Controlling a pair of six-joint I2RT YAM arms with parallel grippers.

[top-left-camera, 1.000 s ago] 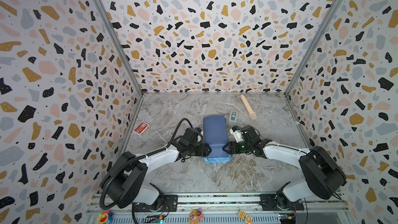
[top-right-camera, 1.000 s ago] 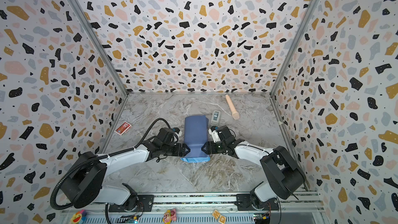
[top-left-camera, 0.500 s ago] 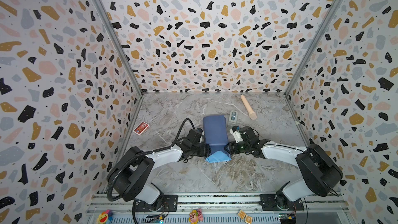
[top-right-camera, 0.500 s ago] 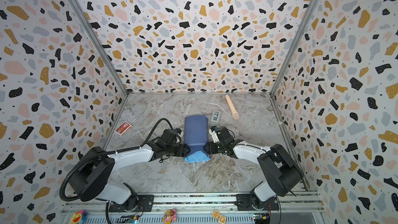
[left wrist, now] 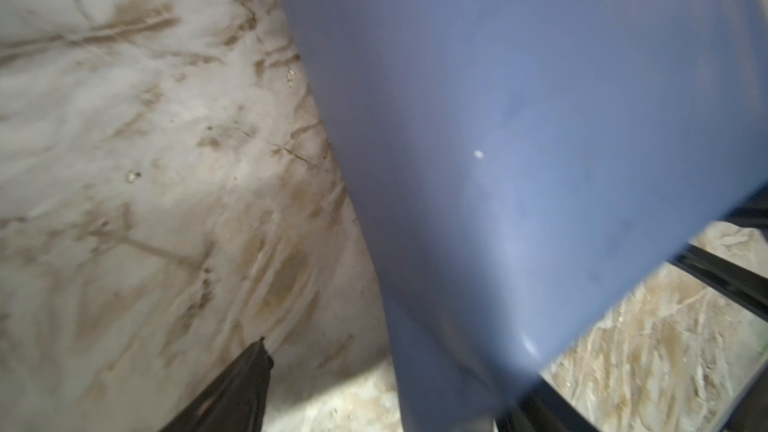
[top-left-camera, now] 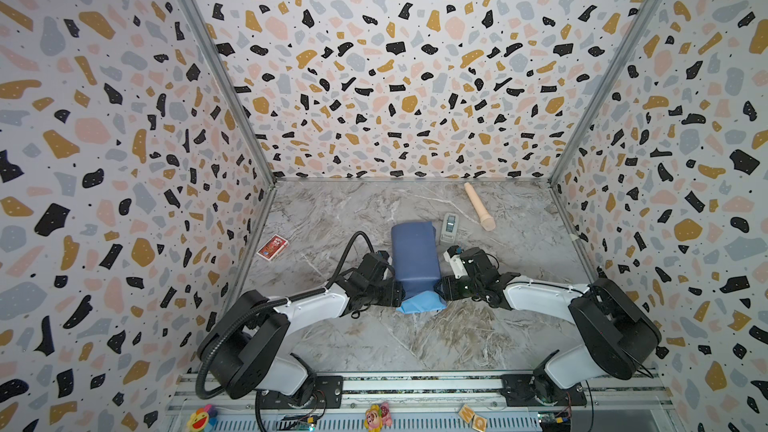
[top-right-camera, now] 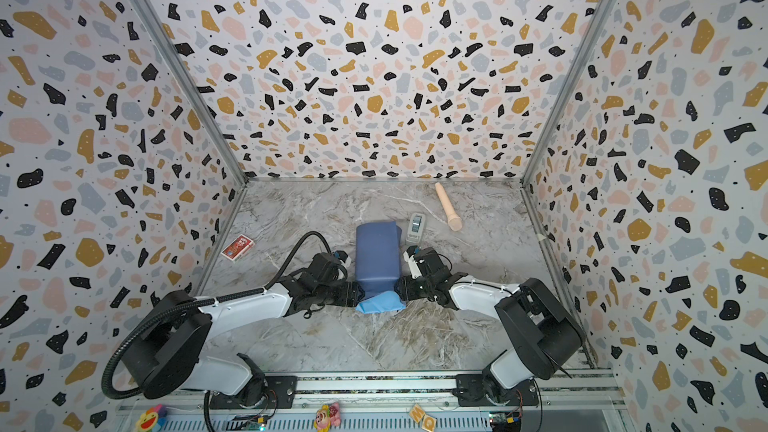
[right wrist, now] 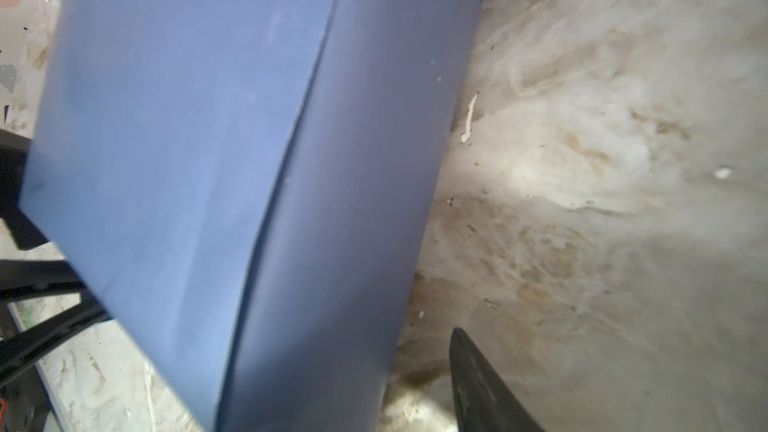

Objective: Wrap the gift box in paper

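Both my pincers spread at the paper bundle's near end

The paper [top-left-camera: 414,257], dull side out, lies folded in a long bundle mid-table [top-left-camera: 374,338], with the gift box out of sight under it. My left pincer [top-left-camera: 400,293] and right pincer [top-left-camera: 444,289] flank its near end, jaws apart. Each wrist view shows one finger [left wrist: 232,396] [right wrist: 482,388] clear of the paper, the other hidden.
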